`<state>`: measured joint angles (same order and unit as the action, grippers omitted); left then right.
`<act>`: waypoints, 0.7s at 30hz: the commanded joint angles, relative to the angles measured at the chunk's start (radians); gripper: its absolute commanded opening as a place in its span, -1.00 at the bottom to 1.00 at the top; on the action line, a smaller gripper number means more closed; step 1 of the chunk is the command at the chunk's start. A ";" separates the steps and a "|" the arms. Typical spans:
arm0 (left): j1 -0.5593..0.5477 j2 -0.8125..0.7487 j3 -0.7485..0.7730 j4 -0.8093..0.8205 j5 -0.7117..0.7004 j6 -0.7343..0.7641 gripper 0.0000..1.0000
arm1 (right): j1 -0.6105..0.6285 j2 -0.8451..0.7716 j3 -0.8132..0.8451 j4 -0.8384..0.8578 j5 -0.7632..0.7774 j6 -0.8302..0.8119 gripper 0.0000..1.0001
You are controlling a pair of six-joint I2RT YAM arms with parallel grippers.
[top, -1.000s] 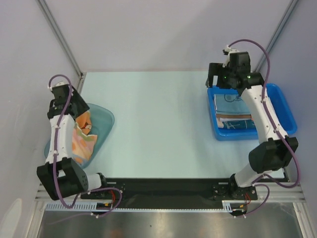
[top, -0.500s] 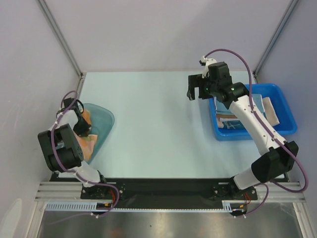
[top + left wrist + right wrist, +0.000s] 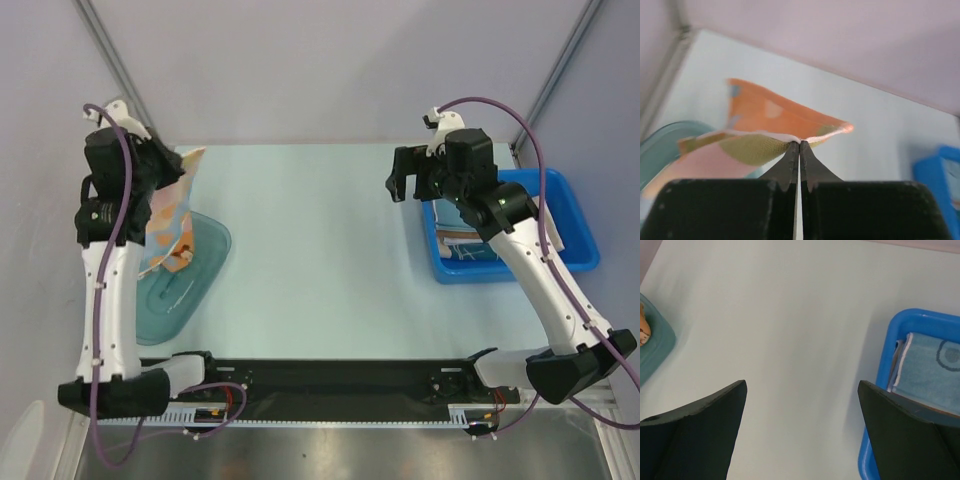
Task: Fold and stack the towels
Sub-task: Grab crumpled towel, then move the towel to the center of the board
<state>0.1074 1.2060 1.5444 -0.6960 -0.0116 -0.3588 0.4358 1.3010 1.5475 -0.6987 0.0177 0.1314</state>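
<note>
Hanging over the tub overhead, the orange towel shows pinched wrist-side.

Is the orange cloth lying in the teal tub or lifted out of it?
Lifted: the left claw, shut on the orange cloth, dangles it over the tub; whether its bottom touches, cannot tell.

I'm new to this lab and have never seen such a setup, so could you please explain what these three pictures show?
Two robot arms are bolted at a table's near edge. One picture looks down from above; the other two come from cameras on the wrists. The left gripper is shut on an orange towel, held up over a teal tub. The right gripper is open and empty, over the table beside a blue bin holding folded towels.
</note>
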 commanded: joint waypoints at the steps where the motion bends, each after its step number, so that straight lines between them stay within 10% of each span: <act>1: -0.151 -0.037 0.040 0.051 0.208 -0.020 -0.99 | 0.017 -0.011 -0.003 0.025 -0.007 0.045 0.99; 9: -0.475 -0.069 -0.108 0.301 0.558 -0.155 -0.99 | 0.035 -0.038 -0.029 -0.007 -0.018 0.080 0.99; 17: -0.882 -0.170 -0.804 0.717 0.322 -0.341 -0.98 | 0.041 -0.065 -0.085 -0.062 0.019 0.094 0.97; 21: -0.900 -0.186 -0.926 0.753 0.306 -0.358 -0.40 | 0.044 -0.048 -0.138 0.002 -0.056 0.102 0.72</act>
<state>-0.7895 1.0843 0.6361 -0.0978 0.3447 -0.6567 0.4713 1.2594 1.4406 -0.7425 0.0097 0.2142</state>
